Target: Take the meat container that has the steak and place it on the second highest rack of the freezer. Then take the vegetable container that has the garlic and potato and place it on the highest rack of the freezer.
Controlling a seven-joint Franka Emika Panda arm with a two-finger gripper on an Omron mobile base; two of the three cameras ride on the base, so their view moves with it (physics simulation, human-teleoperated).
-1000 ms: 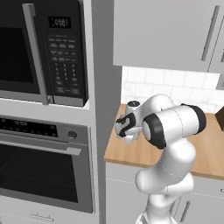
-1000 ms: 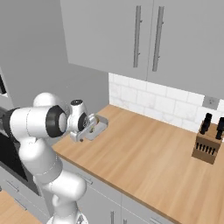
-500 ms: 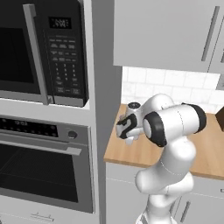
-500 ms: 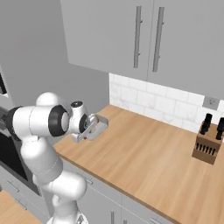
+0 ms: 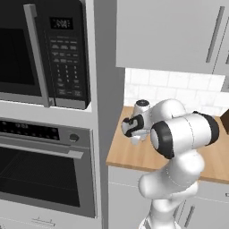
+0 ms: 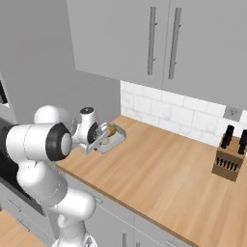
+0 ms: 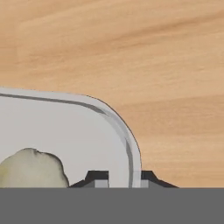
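The vegetable container is a shallow grey tray at the left end of the wooden counter, near the tall grey side panel. The golden-brown potato lies in it. In the hand view the pale garlic sits on the tray floor, and the tray's curved rim runs between the two dark fingertips. My gripper is shut on that rim at the tray's near corner, and it shows too as the gripper beside the tray. The steak's meat container and the freezer are out of view.
A knife block stands at the counter's far right by the tiled wall. Grey upper cabinets hang over the counter. A microwave and a wall oven fill the column left of the arm.
The jaws have gone from wide open to shut on the tray's rim. The arm and the tray have moved a little to the right.
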